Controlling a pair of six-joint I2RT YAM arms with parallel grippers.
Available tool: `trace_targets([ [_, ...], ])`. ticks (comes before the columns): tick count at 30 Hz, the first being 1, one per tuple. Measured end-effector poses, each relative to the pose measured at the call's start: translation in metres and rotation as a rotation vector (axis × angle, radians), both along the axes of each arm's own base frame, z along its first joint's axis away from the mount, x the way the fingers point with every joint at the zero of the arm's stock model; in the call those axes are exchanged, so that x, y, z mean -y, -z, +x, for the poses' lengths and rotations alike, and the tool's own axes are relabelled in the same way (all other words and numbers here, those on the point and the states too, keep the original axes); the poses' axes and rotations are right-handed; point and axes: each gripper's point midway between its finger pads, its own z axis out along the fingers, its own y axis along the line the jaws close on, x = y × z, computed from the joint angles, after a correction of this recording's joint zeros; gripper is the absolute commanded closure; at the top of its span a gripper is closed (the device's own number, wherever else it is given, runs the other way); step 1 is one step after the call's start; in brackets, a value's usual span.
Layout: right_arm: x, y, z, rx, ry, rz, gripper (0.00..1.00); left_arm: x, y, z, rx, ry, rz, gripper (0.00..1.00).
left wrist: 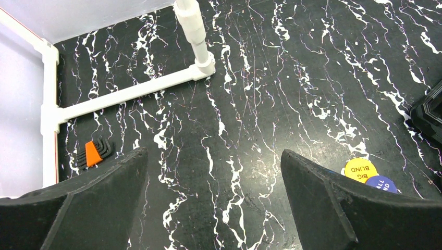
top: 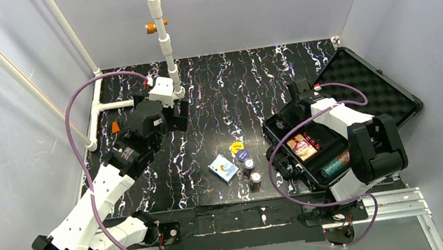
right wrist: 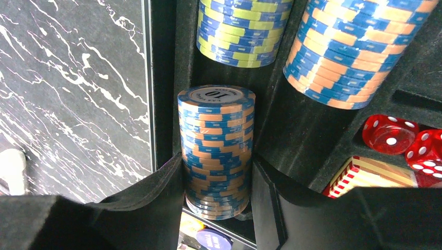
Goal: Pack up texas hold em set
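Inside the case (top: 364, 85), the right end effector (right wrist: 216, 174) clamps a chip stack (right wrist: 216, 140) (blue-orange); the left end effector (left wrist: 213, 156) gapes empty.

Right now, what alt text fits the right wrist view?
A black pincer grips a blue-and-orange chip stack marked 10, upright in the case. Two more stacks lie beyond it; red dice and a red deck sit at right.

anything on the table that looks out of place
Yes: a set of hex keys in an orange holder lies on the table beside the white pipe frame. It is a tool, not a poker piece. Nothing looks spilled or damaged.
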Motion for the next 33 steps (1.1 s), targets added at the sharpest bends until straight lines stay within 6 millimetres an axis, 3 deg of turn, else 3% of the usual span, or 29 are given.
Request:
trace_targets([
  [11, -0.001, -0.001, 0.002, 0.009, 0.001, 0.018, 0.27, 0.0, 0.001, 0.0, -0.002, 0.0, 0.001, 0.02],
  [14, -0.004, -0.005, 0.008, 0.034, -0.002, 0.032, 0.2, 0.0, 0.001, 0.0, -0.002, 0.0, 0.001, 0.02],
  [26, 0.001, -0.021, 0.02, 0.12, -0.01, 0.011, 0.24, 0.0, 0.001, 0.0, -0.003, 0.0, 0.002, 0.02],
  [33, 0.002, -0.048, 0.024, 0.225, -0.1, -0.023, 0.52, 0.001, 0.002, 0.001, -0.007, 0.0, 0.004, 0.02],
])
